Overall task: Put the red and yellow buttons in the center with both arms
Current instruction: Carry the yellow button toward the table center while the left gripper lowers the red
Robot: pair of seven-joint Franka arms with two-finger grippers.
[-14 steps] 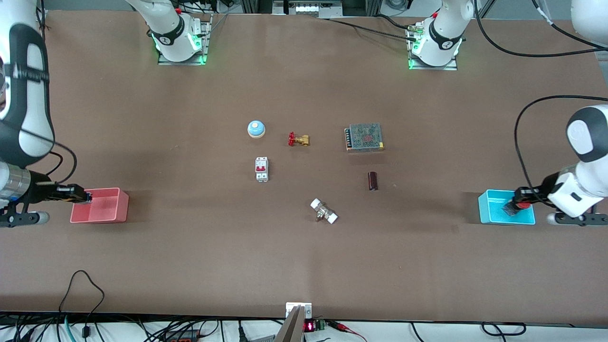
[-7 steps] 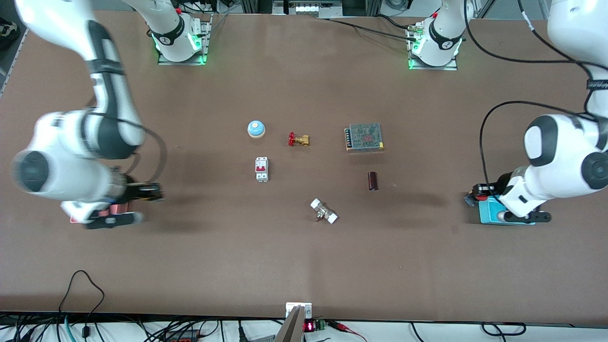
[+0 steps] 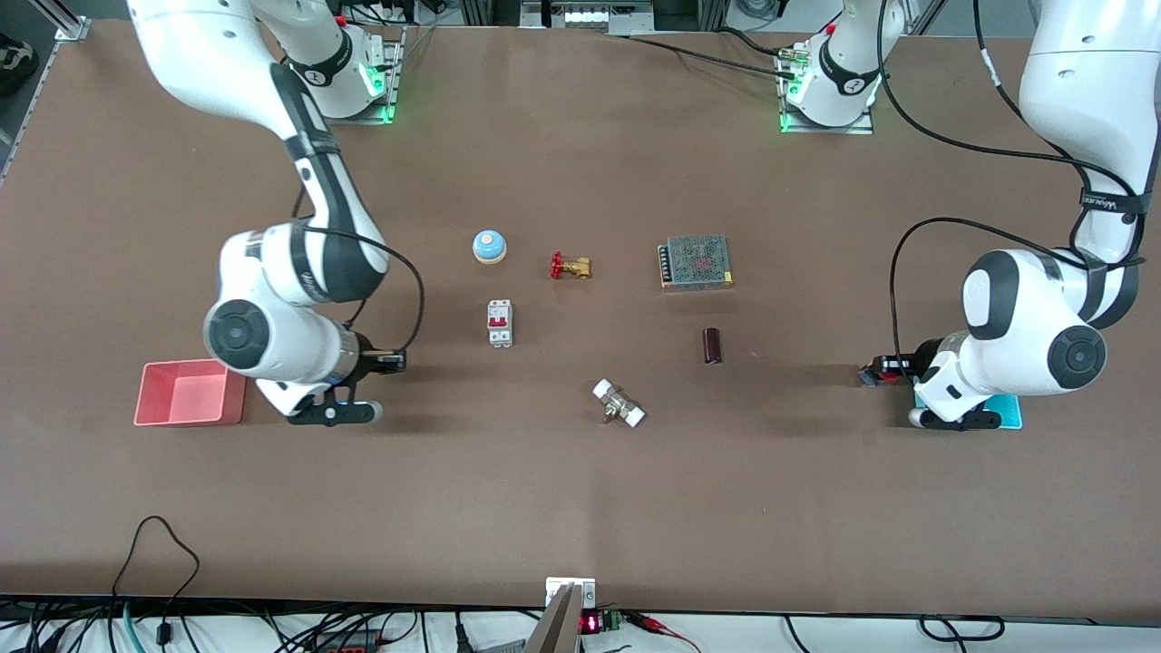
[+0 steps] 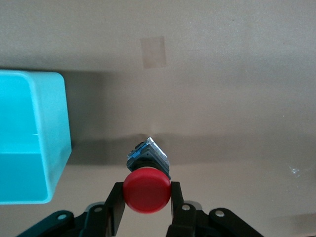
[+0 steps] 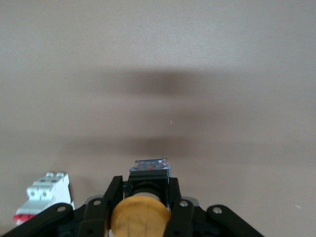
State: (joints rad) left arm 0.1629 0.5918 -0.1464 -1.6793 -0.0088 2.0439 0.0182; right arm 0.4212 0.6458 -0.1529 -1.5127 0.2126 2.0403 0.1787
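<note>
Carrying a button apiece, the left hand (image 4: pixel 146 207) is gripping the red button (image 4: pixel 146 190) above the bench (image 3: pixel 580 508) beside the blue bin (image 4: pixel 29 138) — the right hand (image 5: pixel 140 210) is clasping the yellow button (image 5: pixel 139 216), nearer the centre.

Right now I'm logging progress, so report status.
Left tool shut on red button, over table beside blue bin. Right tool shut on yellow button, near breaker. Center unblocked.
</note>
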